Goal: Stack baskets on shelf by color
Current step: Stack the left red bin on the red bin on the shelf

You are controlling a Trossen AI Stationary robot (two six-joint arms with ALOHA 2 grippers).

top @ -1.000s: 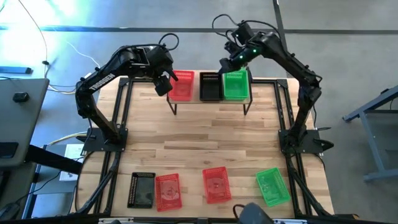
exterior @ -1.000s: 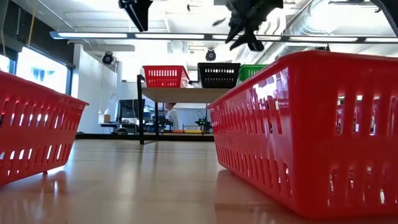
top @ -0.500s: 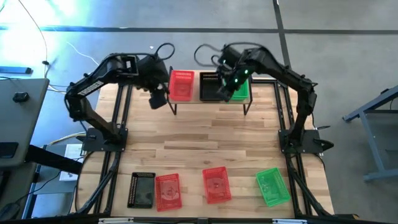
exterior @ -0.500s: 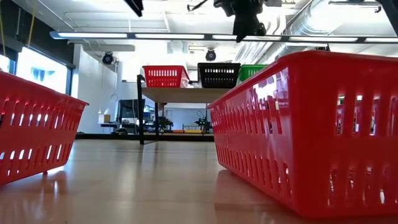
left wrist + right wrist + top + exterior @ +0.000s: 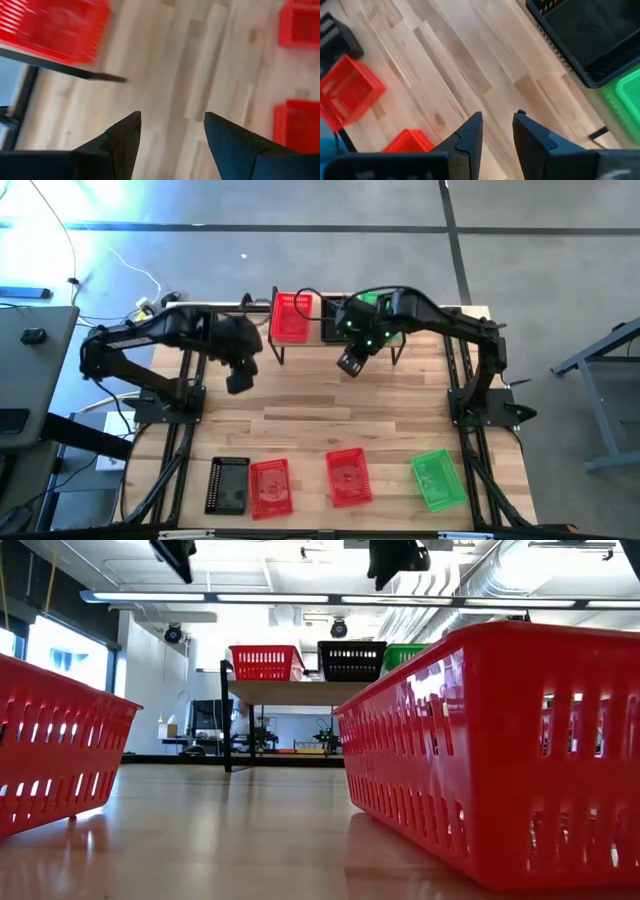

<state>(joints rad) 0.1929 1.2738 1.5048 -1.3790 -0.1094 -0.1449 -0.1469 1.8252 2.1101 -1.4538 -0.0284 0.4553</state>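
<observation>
Both arms have drawn back from the shelf (image 5: 335,340), left claw (image 5: 172,131) and right claw (image 5: 497,129) released, empty.

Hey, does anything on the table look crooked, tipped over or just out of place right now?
Mostly tidy. The green basket at the near edge sits skewed, unlike the straighter red baskets beside it. The black basket sits right beside the neighbouring red one. Nothing looks spilled or damaged. The shelf baskets stand straight.

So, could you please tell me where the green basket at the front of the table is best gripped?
Grip one long side wall of the green basket, coming from straight above. It lies open side up and alone, slightly skewed, so its thin rim is free for the fingers to straddle, one inside and one outside.
</observation>
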